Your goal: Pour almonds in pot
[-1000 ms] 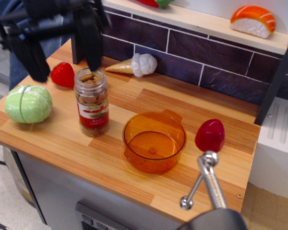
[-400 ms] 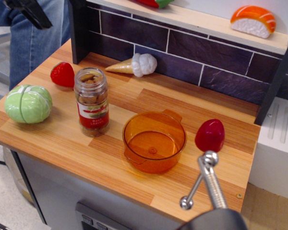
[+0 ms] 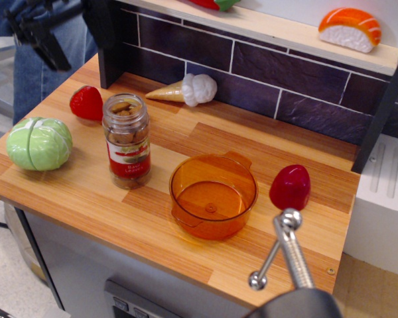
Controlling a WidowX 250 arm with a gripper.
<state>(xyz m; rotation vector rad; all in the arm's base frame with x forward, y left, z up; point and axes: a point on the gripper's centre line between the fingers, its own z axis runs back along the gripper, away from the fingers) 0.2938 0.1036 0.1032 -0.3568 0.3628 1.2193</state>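
The almonds [image 3: 124, 138] fill a clear plastic jar with a red-and-white label, standing upright with no lid on the wooden counter. The orange translucent pot [image 3: 213, 195] stands empty to the jar's right, a short gap away. My black gripper [image 3: 73, 33] hangs at the top left corner, well above and behind the jar. Its fingers [image 3: 48, 45] are spread apart and hold nothing. Part of it is cut off by the frame edge.
A red strawberry toy [image 3: 87, 103] and a green cabbage toy [image 3: 39, 143] lie left of the jar. An ice cream cone toy [image 3: 186, 89] lies by the tiled back wall. A dark-red egg-shaped toy [image 3: 290, 187] stands right of the pot. A metal handle [image 3: 285, 255] sticks up at the front right.
My gripper, which stood open above and to the left of the jar, lifted away up and left nearly out of view, then came slightly back into the corner. The jar and pot have not moved.
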